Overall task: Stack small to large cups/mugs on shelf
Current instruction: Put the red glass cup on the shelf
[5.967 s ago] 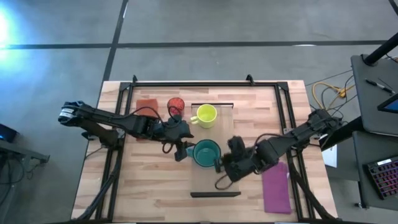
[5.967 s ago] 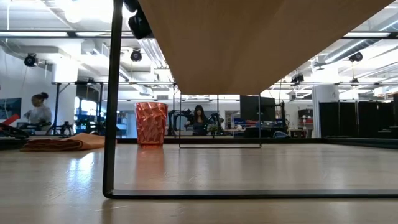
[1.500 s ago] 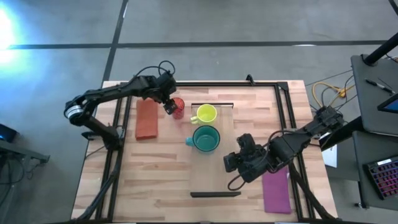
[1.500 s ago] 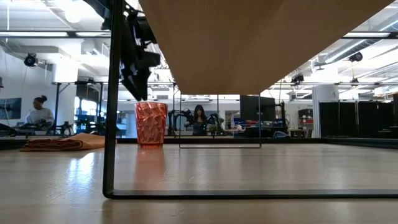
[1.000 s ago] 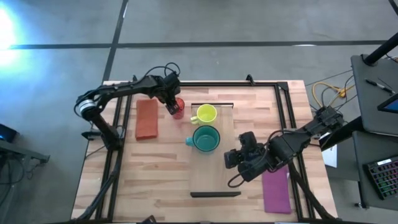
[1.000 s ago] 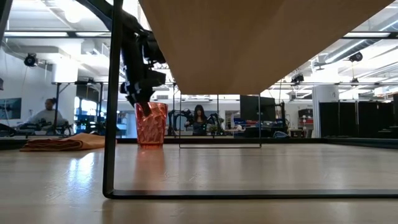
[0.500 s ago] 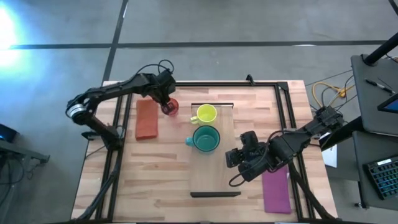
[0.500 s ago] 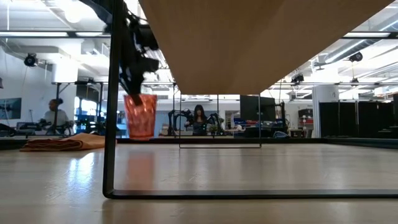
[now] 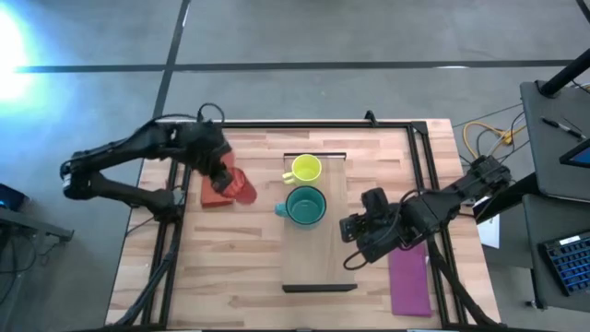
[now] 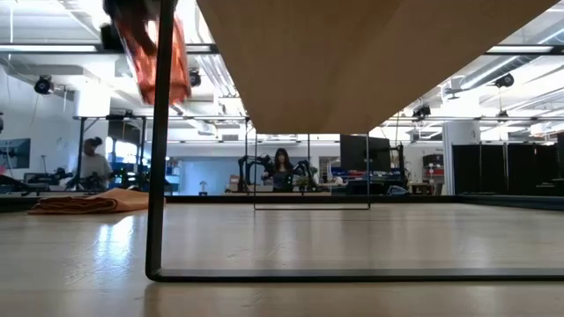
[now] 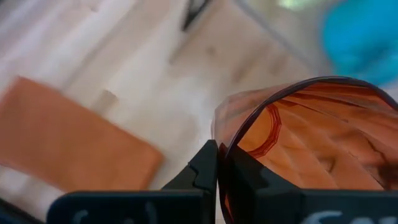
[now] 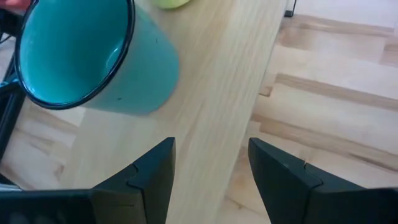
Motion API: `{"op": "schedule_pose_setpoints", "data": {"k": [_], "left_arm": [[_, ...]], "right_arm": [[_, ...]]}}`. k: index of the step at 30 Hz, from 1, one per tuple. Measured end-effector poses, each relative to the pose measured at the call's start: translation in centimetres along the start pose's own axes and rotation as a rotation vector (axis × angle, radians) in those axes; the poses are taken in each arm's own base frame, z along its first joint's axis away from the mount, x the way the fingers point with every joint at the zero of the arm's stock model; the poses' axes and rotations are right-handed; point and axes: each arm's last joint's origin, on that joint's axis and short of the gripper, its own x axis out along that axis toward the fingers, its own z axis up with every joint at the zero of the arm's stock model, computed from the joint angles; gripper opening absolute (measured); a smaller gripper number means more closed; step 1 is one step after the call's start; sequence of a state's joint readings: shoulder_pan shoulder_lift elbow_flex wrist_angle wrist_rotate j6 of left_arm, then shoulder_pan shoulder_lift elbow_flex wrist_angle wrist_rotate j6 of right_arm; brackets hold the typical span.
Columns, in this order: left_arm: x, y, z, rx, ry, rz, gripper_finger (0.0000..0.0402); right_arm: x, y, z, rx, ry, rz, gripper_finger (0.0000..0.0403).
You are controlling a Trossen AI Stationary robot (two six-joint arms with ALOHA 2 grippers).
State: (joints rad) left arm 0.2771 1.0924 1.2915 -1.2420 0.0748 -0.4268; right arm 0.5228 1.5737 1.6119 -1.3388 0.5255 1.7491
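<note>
Lifted since before — one red cup [image 9: 241,186] — left fingers [image 11: 214,171] pinching its rim.

A translucent red faceted tumbler [image 9: 241,187], its ribbed wall glowing orange-red, is pinched at the rim by the black left gripper [image 11: 219,167]. Beneath it lies a flat rust-orange cloth [image 9: 213,195] near the left edge of the pale, striped wood counter [image 9: 230,267]. On the long light-wood shelf plank [image 9: 318,258] with dark ends stand a glossy yellow-green mug [image 9: 306,169] and a teal enamel mug [image 9: 306,206] with a dark rim. A flat purple rectangle [image 9: 407,286] lies by the right edge, beside the black right gripper [image 12: 210,163].
</note>
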Motion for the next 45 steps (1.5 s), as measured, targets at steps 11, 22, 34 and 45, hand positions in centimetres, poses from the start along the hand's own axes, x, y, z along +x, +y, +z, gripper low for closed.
{"op": "schedule_pose_setpoints", "data": {"k": [11,22,34,45], "left_arm": [[-2.0,-9.9,-0.7,0.135,0.057,-0.177,0.0],[0.4,-18.5,2.3,0.326,0.067,-0.225,0.0],[4.1,-23.2,4.3,0.43,0.063,-0.238,0.0],[6.2,-23.6,4.9,0.448,0.069,-0.186,0.0]], "right_arm": [[-0.4,-0.3,0.7,0.005,0.057,0.003,0.0195],[-0.5,0.1,-0.4,-0.007,0.142,0.032,0.0195],[-0.8,0.1,-1.0,-0.014,0.152,0.043,0.0195],[-0.8,0.3,-0.9,-0.028,0.11,0.069,0.0195]]}}
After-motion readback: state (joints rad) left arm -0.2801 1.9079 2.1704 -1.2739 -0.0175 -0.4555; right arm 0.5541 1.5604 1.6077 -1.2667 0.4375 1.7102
